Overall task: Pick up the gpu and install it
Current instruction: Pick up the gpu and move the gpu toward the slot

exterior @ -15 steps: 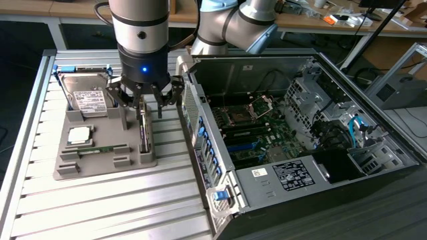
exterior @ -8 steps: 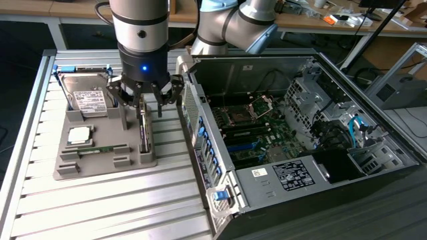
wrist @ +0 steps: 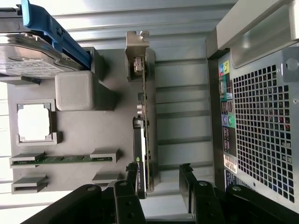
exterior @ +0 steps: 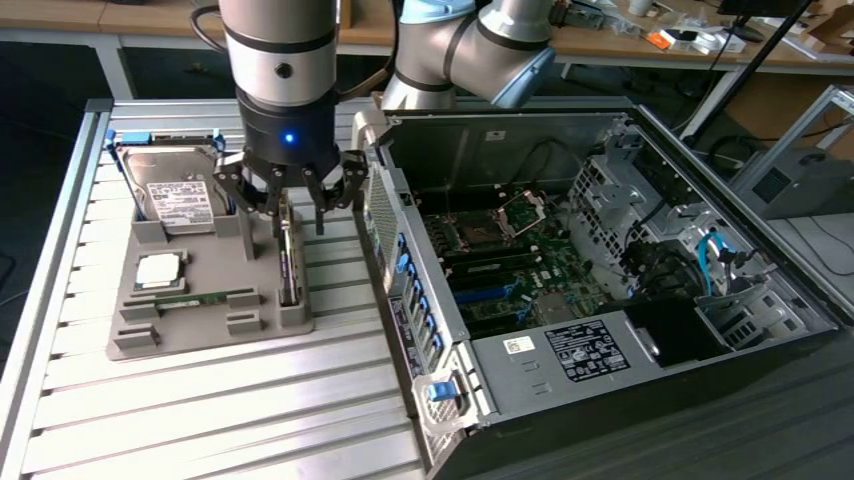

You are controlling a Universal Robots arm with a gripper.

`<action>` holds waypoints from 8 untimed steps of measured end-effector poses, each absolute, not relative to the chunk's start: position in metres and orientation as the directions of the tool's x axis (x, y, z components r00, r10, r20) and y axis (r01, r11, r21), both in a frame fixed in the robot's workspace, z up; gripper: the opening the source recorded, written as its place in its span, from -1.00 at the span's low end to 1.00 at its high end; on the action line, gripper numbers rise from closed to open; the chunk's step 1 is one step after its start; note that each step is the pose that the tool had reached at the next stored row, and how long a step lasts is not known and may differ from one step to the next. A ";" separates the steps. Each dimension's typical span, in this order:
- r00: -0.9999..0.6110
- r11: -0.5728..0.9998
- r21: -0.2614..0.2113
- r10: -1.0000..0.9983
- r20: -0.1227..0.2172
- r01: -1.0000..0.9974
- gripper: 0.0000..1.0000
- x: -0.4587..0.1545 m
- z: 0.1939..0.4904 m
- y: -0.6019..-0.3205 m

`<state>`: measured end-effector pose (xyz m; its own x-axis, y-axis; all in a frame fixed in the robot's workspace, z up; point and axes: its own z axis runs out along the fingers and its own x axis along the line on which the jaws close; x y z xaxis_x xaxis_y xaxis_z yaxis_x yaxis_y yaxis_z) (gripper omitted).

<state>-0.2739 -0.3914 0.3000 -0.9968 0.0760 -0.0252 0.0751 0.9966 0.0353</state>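
Jaws are standing spread on your gripper (wrist: 156, 182), straddling one end of the gpu (wrist: 142, 116), which is sitting on edge in the tray (wrist: 84, 135) beside the case (wrist: 261, 116). One finger (wrist: 127, 193) seems almost touching it; you should be centring the card between both before squeezing.

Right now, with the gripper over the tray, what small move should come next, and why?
Probably close the gripper slowly on the gpu. Its open jaws seem to straddle one end of the card, which stands on edge in the gray tray. The card sits nearer one jaw, so a gentle squeeze seems wise.
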 end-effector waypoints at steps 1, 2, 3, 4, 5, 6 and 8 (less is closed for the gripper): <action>-0.997 0.997 0.035 0.076 -0.025 0.075 -0.04 -0.274 0.300 -0.391; -0.997 0.997 0.034 0.076 -0.025 0.075 -0.04 -0.274 0.299 -0.391; -0.997 0.997 0.034 0.076 -0.025 0.075 -0.04 -0.273 0.299 -0.390; -0.997 0.997 0.034 0.076 -0.025 0.075 -0.04 -0.273 0.299 -0.390; -0.997 0.997 0.034 0.076 -0.025 0.075 -0.04 -0.273 0.298 -0.389; -0.997 0.997 0.034 0.076 -0.025 0.075 -0.04 -0.273 0.298 -0.388; -0.997 0.997 0.034 0.076 -0.025 0.075 -0.04 -0.273 0.296 -0.384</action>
<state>-0.2733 -0.3844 0.2963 -0.9968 0.0760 -0.0253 0.0751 0.9966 0.0336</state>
